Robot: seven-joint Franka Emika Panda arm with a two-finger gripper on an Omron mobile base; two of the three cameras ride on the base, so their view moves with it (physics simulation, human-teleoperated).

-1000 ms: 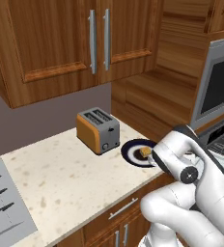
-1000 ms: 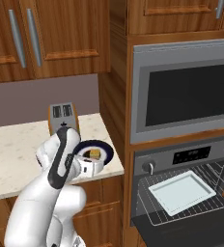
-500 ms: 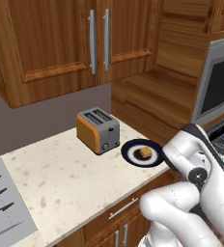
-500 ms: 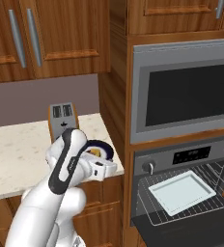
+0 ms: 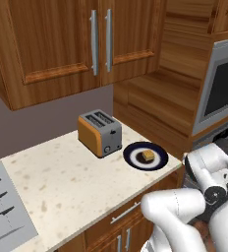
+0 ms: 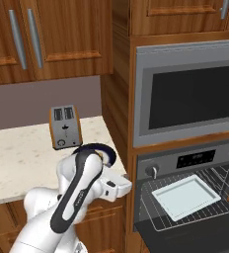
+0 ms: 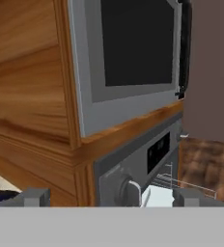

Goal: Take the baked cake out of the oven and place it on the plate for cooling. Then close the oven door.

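The small tan cake (image 5: 147, 156) sits in the middle of the navy-rimmed plate (image 5: 130, 156) on the counter, right of the toaster. My gripper (image 6: 125, 186) hangs off the counter's right end, between the plate (image 6: 105, 149) and the oven (image 6: 195, 158), and points at the oven front. Its two tips stand wide apart in the hand view with nothing between them, so the gripper (image 7: 109, 198) is open. The oven door (image 6: 156, 233) is folded down, open, below the wire rack.
A pale baking tray (image 6: 185, 196) lies on the oven's wire rack. The microwave (image 6: 191, 96) sits above the oven. An orange toaster (image 5: 100, 132) stands at the back of the counter. The oven knob (image 7: 121, 185) is close ahead of the hand.
The arm has swung right, off the plate and toward the oven front. The cake on the plate is now uncovered in the left base view. The jaws stayed open.
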